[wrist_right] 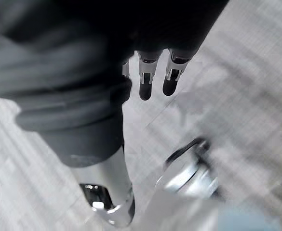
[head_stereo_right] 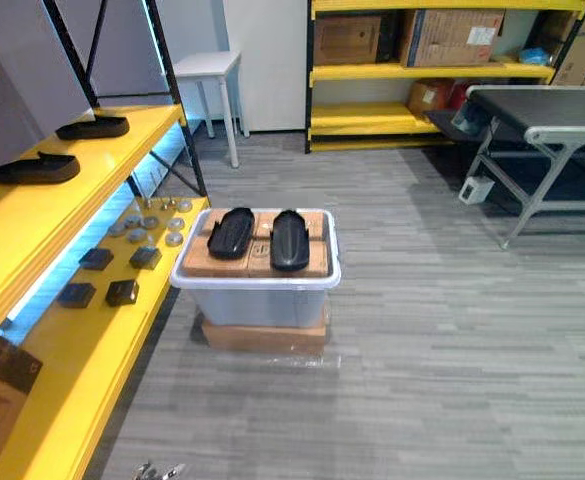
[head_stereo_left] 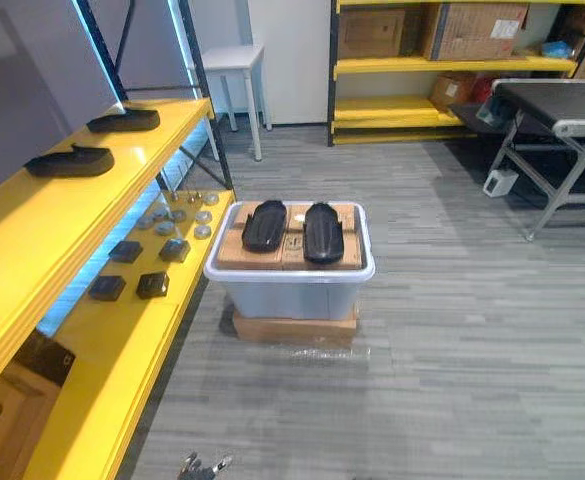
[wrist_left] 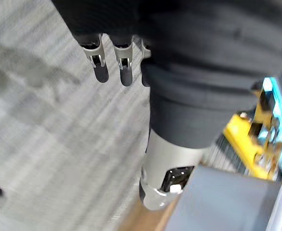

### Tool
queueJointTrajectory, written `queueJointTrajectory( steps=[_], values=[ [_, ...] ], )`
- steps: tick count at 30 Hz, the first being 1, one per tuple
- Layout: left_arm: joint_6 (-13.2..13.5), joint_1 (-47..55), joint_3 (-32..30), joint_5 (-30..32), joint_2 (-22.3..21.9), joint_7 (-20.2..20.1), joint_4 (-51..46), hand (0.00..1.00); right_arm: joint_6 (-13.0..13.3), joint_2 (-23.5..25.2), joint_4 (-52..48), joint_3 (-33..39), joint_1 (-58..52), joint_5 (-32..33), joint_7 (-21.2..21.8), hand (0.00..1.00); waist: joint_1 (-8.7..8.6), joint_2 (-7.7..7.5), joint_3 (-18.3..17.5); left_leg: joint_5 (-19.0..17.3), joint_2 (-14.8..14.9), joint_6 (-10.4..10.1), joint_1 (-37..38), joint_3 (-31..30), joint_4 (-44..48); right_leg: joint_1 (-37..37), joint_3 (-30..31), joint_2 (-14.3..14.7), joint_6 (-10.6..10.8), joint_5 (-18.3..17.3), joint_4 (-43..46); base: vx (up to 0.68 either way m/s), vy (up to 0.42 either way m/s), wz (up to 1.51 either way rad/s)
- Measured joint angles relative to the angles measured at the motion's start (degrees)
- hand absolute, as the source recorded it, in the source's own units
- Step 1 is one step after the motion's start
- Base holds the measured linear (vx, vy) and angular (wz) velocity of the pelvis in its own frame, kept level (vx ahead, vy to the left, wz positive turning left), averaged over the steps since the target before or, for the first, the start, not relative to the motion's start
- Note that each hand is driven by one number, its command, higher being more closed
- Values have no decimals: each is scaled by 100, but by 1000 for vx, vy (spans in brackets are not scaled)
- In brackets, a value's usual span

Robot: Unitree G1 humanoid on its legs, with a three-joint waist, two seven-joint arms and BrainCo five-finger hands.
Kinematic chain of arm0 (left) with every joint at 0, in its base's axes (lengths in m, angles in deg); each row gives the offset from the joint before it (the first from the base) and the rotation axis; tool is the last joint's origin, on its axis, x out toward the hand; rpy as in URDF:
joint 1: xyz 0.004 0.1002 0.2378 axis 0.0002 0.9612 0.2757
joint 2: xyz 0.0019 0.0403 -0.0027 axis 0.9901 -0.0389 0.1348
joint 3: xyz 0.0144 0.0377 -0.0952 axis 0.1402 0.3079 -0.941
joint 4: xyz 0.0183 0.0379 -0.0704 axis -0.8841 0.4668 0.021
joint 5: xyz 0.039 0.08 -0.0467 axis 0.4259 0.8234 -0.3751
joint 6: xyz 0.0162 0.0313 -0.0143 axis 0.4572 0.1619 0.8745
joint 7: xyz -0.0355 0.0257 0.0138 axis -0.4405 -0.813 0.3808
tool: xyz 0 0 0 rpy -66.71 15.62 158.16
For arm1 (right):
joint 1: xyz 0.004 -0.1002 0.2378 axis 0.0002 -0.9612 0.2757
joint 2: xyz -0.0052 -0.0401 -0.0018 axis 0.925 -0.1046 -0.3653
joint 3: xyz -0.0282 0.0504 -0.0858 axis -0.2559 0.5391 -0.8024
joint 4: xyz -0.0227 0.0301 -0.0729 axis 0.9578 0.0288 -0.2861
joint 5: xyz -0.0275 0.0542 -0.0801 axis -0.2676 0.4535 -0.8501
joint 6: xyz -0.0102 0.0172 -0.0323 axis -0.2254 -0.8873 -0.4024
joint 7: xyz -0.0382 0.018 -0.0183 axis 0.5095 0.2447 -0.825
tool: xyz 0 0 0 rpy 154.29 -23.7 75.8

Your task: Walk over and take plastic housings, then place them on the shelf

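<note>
Cut off at the eye view's bottom edge, the left hand (wrist_left: 124,67) is hanging with fingers straight and apart, holding nothing; the right hand (wrist_right: 146,82) is hanging likewise; at left, two black housings (head_stereo_left: 70,161) are lying on the yellow shelf (head_stereo_left: 32,235), small boxes (head_stereo_left: 153,285) and metal discs (head_stereo_left: 203,216) sitting below; in the middle, a grey bin (head_stereo_left: 292,295) is holding cardboard boxes (head_stereo_left: 234,250), two plastic housings (head_stereo_left: 323,232) lying on top.
</note>
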Motion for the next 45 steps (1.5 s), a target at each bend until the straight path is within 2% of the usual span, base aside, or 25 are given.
queueJointTrajectory(
  steps=[1, 2, 3, 4, 5, 6, 7, 8, 10, 11, 12, 13, 14, 15, 16, 18, 19, 20, 21, 25, 28, 32, 37, 41, 45],
  values=[
    [-23, 205, 1, -40, 47, -3, 54, 0, 1, 5, 0, -29, 19, -4, -8, 0, 85, -80, 11, -232, 127, 127, -439, 467, 482, 542, 121, 58, -13, 12, -479, 565, -62, -56],
    [-55, 423, -1, -146, 59, -18, 90, 0, 3, -21, -6, -33, 18, -4, -7, 0, 231, -117, -17, -553, 225, 453, -847, 980, 342, 1029, 319, 36, -10, 13, -903, 569, -45, -59],
    [-60, 501, -2, -183, 61, -37, 120, 0, 5, -52, 4, -29, 45, -3, -7, 0, 283, -131, -25, -733, 243, 600, -1027, 1157, 112, 1216, 397, 8, -8, 13, -1093, 691, 37, -65],
    [-78, 684, -9, -235, 87, -86, 234, 0, 1, -150, 78, 34, 209, -4, -5, 0, 338, -146, -12, -1121, 136, 693, -1345, 1416, -786, 1522, 555, -112, 14, 17, -1375, 585, 94, -58],
    [-104, 765, -11, -238, 89, -110, 290, 0, 2, -188, 158, 144, 321, -5, -4, 0, 376, -156, 10, -1229, 37, 708, -1441, 1532, -1451, 1644, 656, -219, 27, 12, -1472, 718, 176, -94],
    [-125, 949, -12, -275, 79, -117, 436, 0, 8, -299, 399, 468, 557, -7, -6, 0, 459, -186, 29, -1066, -236, 801, -1449, 1781, -3461, 1855, 808, -468, 220, -101, -1594, 486, 166, -78],
    [-127, 1005, -9, -303, 79, -116, 487, 0, 9, -367, 466, 517, 599, -7, -6, 0, 486, -125, 15, -535, -273, 1073, -1404, 1893, -4278, 1951, 815, -477, 283, -138, -1643, 598, 216, -69],
    [-127, 1029, 2, -340, 226, -124, 612, 0, -11, -375, 542, 437, 587, -18, -14, 0, 535, -307, 6, -295, -455, 1388, -1159, 2082, -4334, 2204, 884, -749, 425, -161, -1721, 471, 176, -9],
    [-113, 917, -6, -343, 335, -149, 657, 0, -7, -431, 528, 332, 616, -31, -14, 0, 479, -288, -93, -613, -564, 1469, -1168, 1994, -4207, 2173, 943, -784, 590, 180, -1529, 686, 285, 22],
    [-112, 866, -6, -343, 416, -159, 656, 0, 1, -464, 524, 185, 608, -72, -15, 0, 468, -319, -106, -812, -614, 1526, -1094, 1909, -4130, 1963, 945, -782, 650, 179, -832, 654, 280, 32],
    [-112, 840, -4, -343, 459, -162, 655, 0, 2, -481, 512, 105, 618, -80, -22, 0, 466, -336, -90, -895, -632, 1523, -984, 1865, -4139, 1735, 941, -781, 922, 187, -207, 509, 196, 42],
    [-114, 778, 19, -344, 540, -172, 636, 0, 6, -482, 396, -171, 623, -121, -62, 0, 433, -329, -28, -1036, -699, 1525, -707, 1703, -4246, 1098, 983, -818, 1971, 377, 1409, 479, 136, 67],
    [-123, 720, 214, -344, 688, -141, 632, 0, 6, -470, 225, -555, 586, -252, -115, 0, 332, -404, 56, -1053, -791, 1522, -360, 1522, -4455, 585, 976, -879, 1890, 191, 2533, 468, 105, 77],
    [-122, 710, 328, -343, 738, -123, 611, 0, 5, -468, 45, -778, 530, -317, -149, 0, 324, -431, 68, -1045, -832, 1515, -167, 1462, -4606, 370, 870, -971, 1810, 32, 2715, 438, 39, 77],
    [-118, 686, 516, -349, 796, -104, 514, 0, 8, -468, -541, -1203, 351, -466, -256, 0, 326, -407, 72, -1029, -879, 1493, 94, 1389, -4851, 110, 654, -1148, 1589, -203, 2497, 345, -1, 52],
    [-77, 621, 687, -365, 790, -55, 276, 0, 27, -419, -1740, -1635, 78, -692, -383, 0, 262, -421, 41, -1016, -896, 1461, 328, 1128, -5077, -249, 649, -1213, 1395, -286, 1358, 403, -97, 77],
    [-27, 616, 725, -381, 783, -24, 178, 0, 35, -380, -2262, -1738, -12, -753, -431, 0, 195, -463, -23, -1017, -920, 1399, 338, 981, -5131, -400, 753, -1204, 1355, -243, 712, 477, -229, 103],
    [62, 624, 807, -393, 858, 55, 104, 0, 126, -298, -2823, -1829, -137, -1082, -529, 0, 202, -646, -92, -1048, -1031, 1252, 403, 858, -5232, -519, 928, -1233, 1175, 478, -282, 476, -292, 93],
    [75, 630, 808, -400, 756, 135, 150, 0, 225, -280, -3172, -1901, -203, -1361, -664, 0, 212, -600, -120, -1030, -929, 1049, 513, 696, -5336, -484, 820, -1153, 1118, 788, -263, 391, -253, 65],
    [99, 748, 930, -397, 529, 212, 121, 0, 287, -264, -4197, -2248, -295, -1839, -860, 0, 203, -437, -123, -932, -530, 869, 350, 774, -5630, -358, 503, -815, 944, 905, -882, 260, -197, 21],
    [176, 535, 1168, -400, 516, 291, 91, 0, 389, -258, -4733, -2330, 11, -2222, -1223, 0, 218, -399, 194, -880, -485, 805, 55, 623, -5724, -508, 289, -789, 868, 959, -1063, 92, -81, 28],
    [290, 255, 1580, -402, 596, 501, 59, 0, 406, -273, -4788, -2467, 979, -2601, -1768, 0, 346, -302, 711, -856, -623, 804, -360, 483, -5453, -617, 119, -937, 885, 1069, -1233, -16, 27, 24],
    [344, 31, 2016, -418, 682, 613, -41, 0, 342, -369, -4479, -2435, 2309, -2725, -2353, 0, 544, -153, 1084, -812, -706, 869, -984, 348, -5280, -969, -40, -1005, 883, 1282, -1414, -69, 38, 22],
    [361, -87, 2267, -612, 740, 729, -40, 0, 120, -562, -3852, -2279, 3067, -2702, -2757, 0, 664, -96, 1227, -793, -735, 899, -1403, 285, -5149, -1272, -58, -1037, 882, 1391, -1455, -74, 44, 8],
    [417, -235, 2488, -805, 788, 824, 14, 0, -161, -549, -3567, -2205, 3187, -2707, -3102, 0, 679, -50, 1328, -793, -758, 900, -1703, 289, -5044, -1558, -27, -1053, 884, 1436, -1406, -54, 34, -1]
  ],
)
